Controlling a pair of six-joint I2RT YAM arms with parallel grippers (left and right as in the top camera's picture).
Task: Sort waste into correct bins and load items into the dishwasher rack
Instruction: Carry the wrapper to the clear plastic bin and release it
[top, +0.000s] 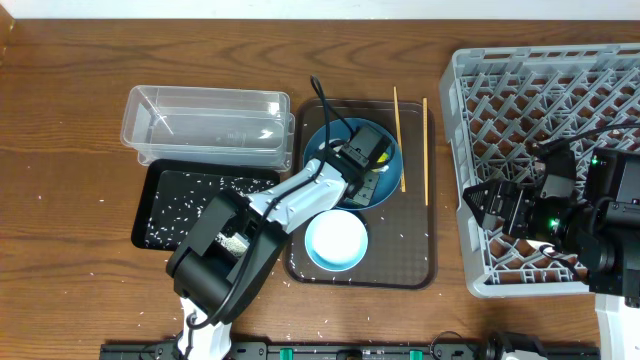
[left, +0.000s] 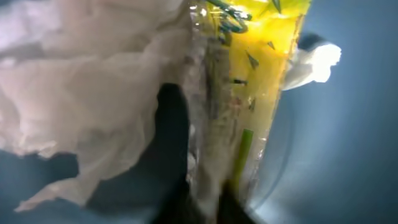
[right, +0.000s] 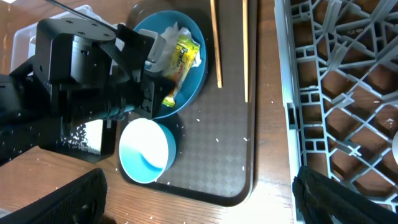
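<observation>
The dark blue plate (top: 316, 140) lies on the brown serving tray and holds the yellow-green snack wrapper (right: 181, 56) and crumpled white tissue (right: 163, 46). My left gripper (top: 362, 170) is down on the plate. In the left wrist view its dark fingers (left: 205, 186) pinch the wrapper (left: 261, 74), with the tissue (left: 81, 81) beside it. The white bowl with a blue rim (top: 336, 241) stands in front of the plate. Two chopsticks (top: 398, 130) lie on the tray's right side. My right gripper (top: 490, 205) is open and empty at the left edge of the grey rack (top: 560, 90). The cups are out of view.
The clear tub (top: 205, 125) stands at the back left. The black tray (top: 190, 205), scattered with rice grains, lies in front of it. The brown serving tray (top: 400, 250) sits in the middle. Loose rice grains dot the table and the serving tray.
</observation>
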